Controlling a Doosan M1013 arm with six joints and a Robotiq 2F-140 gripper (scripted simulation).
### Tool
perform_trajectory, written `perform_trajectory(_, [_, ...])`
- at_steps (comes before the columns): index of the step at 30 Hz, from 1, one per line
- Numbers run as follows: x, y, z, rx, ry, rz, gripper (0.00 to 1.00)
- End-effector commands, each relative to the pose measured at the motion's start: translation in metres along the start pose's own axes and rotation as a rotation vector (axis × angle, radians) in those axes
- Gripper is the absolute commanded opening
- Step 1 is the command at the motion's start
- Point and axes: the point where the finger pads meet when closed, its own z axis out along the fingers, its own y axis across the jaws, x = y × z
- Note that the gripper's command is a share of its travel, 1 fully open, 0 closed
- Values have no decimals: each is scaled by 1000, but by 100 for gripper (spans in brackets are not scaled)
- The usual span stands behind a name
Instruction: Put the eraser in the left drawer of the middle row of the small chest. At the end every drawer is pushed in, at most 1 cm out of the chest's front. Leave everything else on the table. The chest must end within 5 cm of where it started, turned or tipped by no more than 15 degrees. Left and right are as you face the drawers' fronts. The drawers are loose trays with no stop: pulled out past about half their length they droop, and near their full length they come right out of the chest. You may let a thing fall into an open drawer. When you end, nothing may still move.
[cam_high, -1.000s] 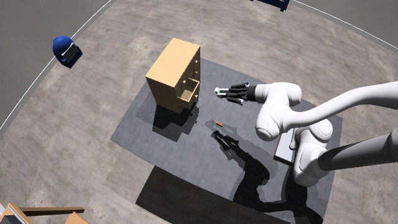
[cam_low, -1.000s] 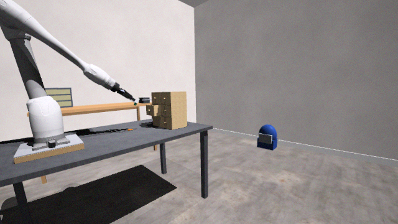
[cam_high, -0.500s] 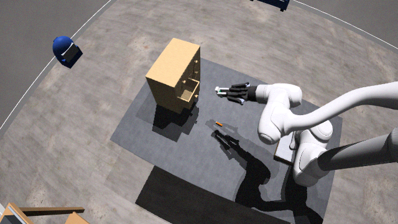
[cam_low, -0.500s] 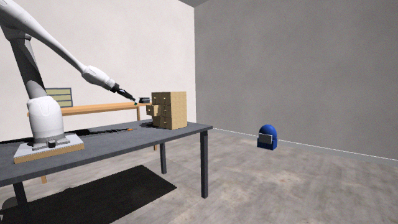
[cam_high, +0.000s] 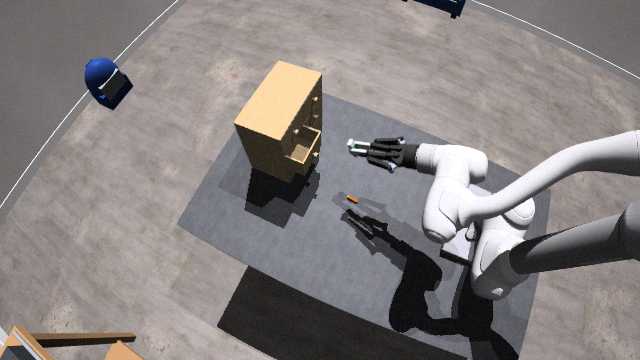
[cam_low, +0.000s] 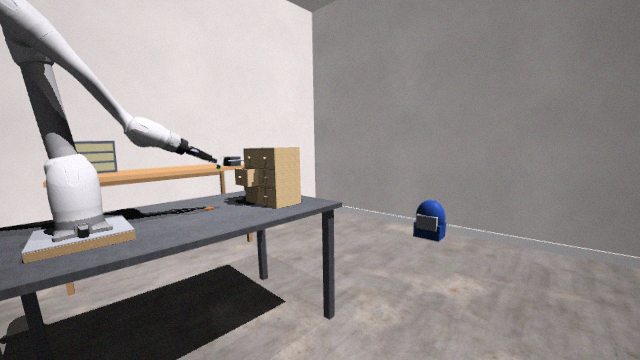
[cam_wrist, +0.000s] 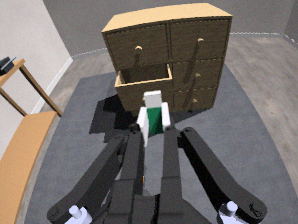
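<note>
The small chest (cam_high: 277, 100) (cam_low: 287, 177) (cam_wrist: 167, 14) stands upright at the table's far end. Its left middle drawer (cam_high: 300, 153) (cam_low: 246, 177) (cam_wrist: 131, 95) is pulled partly out and looks about level; its visible inside shows nothing lying in it. The other drawers look pushed in. My gripper (cam_high: 356, 147) (cam_low: 217, 163) (cam_wrist: 155, 112) is shut on the eraser, white with a green sleeve. The eraser (cam_high: 351, 143) (cam_low: 218, 165) (cam_wrist: 153, 99) sticks out past the fingertips. It is in the air in front of the open drawer, short of it and slightly higher than its rim.
A small orange object (cam_high: 352, 199) (cam_low: 209, 208) (cam_wrist: 144, 180) lies on the table (cam_high: 300, 240) (cam_low: 225, 220), below and to one side of my gripper. A wooden bench (cam_low: 150, 172) (cam_wrist: 30, 145) stands beyond the table on the chest's left side.
</note>
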Motion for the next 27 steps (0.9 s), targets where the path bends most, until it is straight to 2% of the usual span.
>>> perform_trajectory(1, [-1, 1, 0, 9, 30, 1, 11])
perform_trajectory(12, [-2, 1, 0, 9, 85, 1, 11])
perform_trajectory(27, [-2, 1, -1, 9, 97, 1, 11])
